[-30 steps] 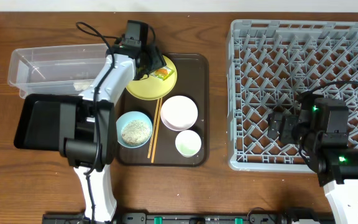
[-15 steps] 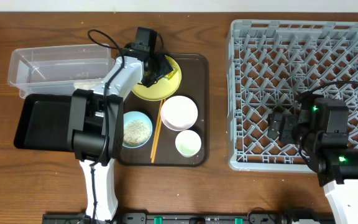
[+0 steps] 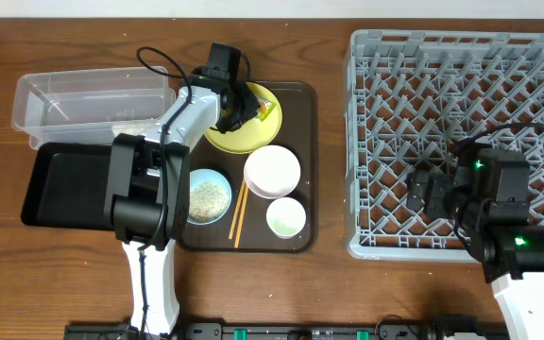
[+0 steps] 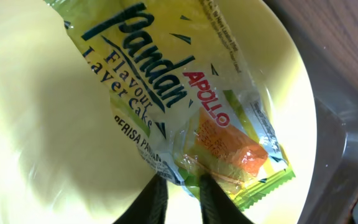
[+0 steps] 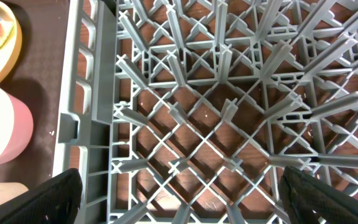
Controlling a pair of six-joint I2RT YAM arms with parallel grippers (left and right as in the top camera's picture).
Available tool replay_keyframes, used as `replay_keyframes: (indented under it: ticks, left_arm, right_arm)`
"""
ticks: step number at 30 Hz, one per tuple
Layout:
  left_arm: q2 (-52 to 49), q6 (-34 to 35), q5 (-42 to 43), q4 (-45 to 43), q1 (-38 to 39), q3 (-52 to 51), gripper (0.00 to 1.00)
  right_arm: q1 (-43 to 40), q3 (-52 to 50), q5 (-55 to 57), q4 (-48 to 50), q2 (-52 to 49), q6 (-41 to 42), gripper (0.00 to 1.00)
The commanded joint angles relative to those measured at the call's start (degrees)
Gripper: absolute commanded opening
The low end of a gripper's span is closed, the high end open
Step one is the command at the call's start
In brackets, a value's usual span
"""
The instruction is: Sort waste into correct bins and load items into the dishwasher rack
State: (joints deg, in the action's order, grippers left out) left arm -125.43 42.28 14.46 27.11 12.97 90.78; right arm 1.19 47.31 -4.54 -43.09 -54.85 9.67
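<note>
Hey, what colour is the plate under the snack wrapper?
Pale yellow; the plate shows best in the left wrist view, beneath the wrapper.

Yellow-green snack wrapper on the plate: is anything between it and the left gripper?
Nothing visible does. The left gripper is closing at the lower edge of the yellow-green snack wrapper, lying on the round yellow plate.
</note>
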Motion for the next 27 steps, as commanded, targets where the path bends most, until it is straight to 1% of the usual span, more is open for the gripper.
replay_keyframes:
  ticks: [1,4,8,14,15,16,17,19,20,24,27]
  left_arm:
    - [-1.33,-0.22,-1.27,0.92,0.22,-0.46,0.15]
    - [-1.33,-1.60,-2.03,1.36,0.17,-0.44,0.06]
    - [-0.87,-3.89,-2.01,1.60,0.00,-0.44,0.06]
    - [2.91,-4.11,-1.81,2.60,-0.70,-0.44,0.07]
    - [3.76,-4.11,-1.84,2.56,-0.74,-0.44,0.17]
    - [4.76,-4.09,-1.84,2.34,-0.79,-0.44,0.29]
    - [5.55,-4.09,-1.84,2.16,-0.79,-0.44,0.39]
    - [6.78,-4.04,-1.84,1.29,-0.76,-0.44,0.46]
    - [6.97,-4.02,-1.81,0.55,-0.66,-0.44,0.49]
    - [6.67,-3.32,-2.58,-2.54,-0.39,-0.44,0.51]
    - [5.79,-2.99,-7.02,-3.80,-0.35,-0.44,0.55]
  right_arm:
    - [0.72,1.42,-0.46,-0.17,0.46,0.57,0.99]
    - [0.72,1.42,-0.46,-0.20,0.46,0.57,0.99]
    - [0.72,1.42,-0.46,-0.20,0.46,0.59,0.99]
    - [0.72,1.42,-0.44,-0.20,0.46,0.57,0.99]
    - [0.72,1.42,-0.44,-0.20,0.46,0.57,0.99]
    - [0.72,1.42,-0.44,-0.20,0.46,0.57,0.99]
    - [0.72,1.42,-0.44,-0.20,0.46,0.57,0.99]
    - [0.72,1.42,-0.42,-0.15,0.46,0.57,0.99]
    - [0.72,1.42,-0.42,-0.13,0.46,0.57,0.99]
    - [0.72,1.42,-0.44,-0.02,0.46,0.57,0.99]
    - [0.72,1.42,-0.46,-0.04,0.46,0.57,0.99]
